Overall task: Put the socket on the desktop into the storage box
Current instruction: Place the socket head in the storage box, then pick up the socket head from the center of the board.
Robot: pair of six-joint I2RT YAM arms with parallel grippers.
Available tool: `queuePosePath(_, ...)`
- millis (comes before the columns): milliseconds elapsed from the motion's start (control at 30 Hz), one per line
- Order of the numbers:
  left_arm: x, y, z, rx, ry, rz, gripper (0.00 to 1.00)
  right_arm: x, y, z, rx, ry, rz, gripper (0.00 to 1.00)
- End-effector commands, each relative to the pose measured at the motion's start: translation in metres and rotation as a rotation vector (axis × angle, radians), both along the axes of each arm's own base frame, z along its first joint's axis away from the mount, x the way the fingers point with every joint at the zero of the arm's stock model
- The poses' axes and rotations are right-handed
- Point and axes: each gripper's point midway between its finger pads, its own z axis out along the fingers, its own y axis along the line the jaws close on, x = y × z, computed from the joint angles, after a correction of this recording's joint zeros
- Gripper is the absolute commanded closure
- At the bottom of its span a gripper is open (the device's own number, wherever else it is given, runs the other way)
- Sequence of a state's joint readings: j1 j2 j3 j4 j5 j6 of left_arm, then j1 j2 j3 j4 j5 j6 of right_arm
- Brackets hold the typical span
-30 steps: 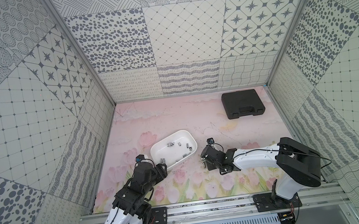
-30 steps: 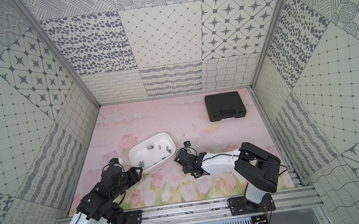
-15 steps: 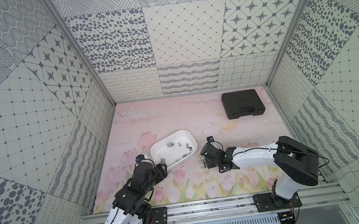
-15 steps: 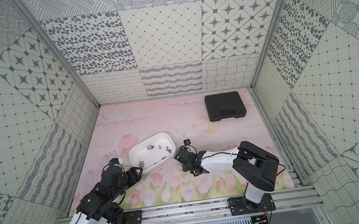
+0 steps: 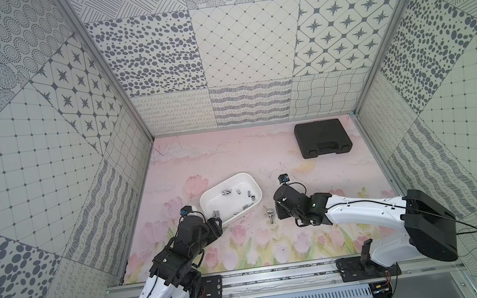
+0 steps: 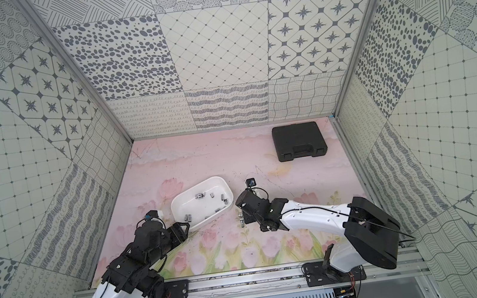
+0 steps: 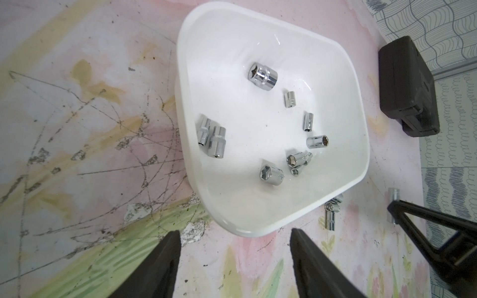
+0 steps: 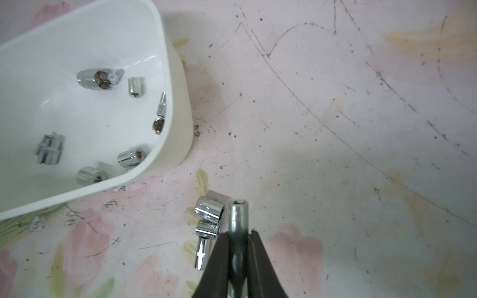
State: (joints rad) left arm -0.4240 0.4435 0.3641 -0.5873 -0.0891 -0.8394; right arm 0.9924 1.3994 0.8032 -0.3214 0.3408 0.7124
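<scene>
Since the right tool [image 8: 238, 233] is clamped on a slim socket [image 8: 237, 214] low at the desk [image 5: 232, 157], just off a corner of the storage box [image 8: 178, 116], the step in hand looks like lift-and-carry. Can't tell if the socket is off the surface yet. The grip sits on the rear of the barrel and the front end pokes out past the jaws, so I'd lift straight up and slowly, since chrome in flat jaws can pivot or slip. Two loose sockets [image 8: 208, 212] lie a clear gap away from its side, one wide and one stepped. They don't touch it, but a sideways drag would likely scatter them. Clear the box rim before moving across, then release low over a bare patch.

Left tool [image 7: 233, 231] hangs open at the box's near corner, holding nothing. Keep it out of the path.

Containers:
- The storage box sits angled on the desk with roughly ten chrome sockets [image 7: 263, 76] inside. They are mixed sizes and mostly on their sides, with a pair by one long wall and a small cluster opposite.
- The black case [image 5: 323, 138] is at the far right, well apart and shut, contents hidden.
</scene>
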Motion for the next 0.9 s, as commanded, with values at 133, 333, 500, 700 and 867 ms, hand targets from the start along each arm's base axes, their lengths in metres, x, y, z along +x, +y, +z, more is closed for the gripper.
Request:
queuePosePath(133,0.006,-0.004,0.002,-0.015,-0.028,-0.002,0.28,0.013,0.062,0.051,0.078,-0.07,0.142,0.93)
queuePosePath(333,0.006,-0.001,0.001,0.001,-0.021,0.005,0.28,0.028,0.12,0.052,0.074,-0.065,0.237,0.93)
queuePosePath(500,0.007,-0.001,-0.001,0.002,-0.02,0.005,0.28,0.044,0.148,0.029,0.04,-0.047,0.239,0.92)
queuePosePath(700,0.007,0.001,-0.001,0.01,-0.02,0.015,0.28,0.059,0.163,-0.002,-0.023,-0.017,0.232,0.87)
queuePosePath(867,0.007,0.001,-0.001,0.008,-0.021,0.016,0.28,0.063,0.16,0.008,-0.014,-0.022,0.233,0.69)
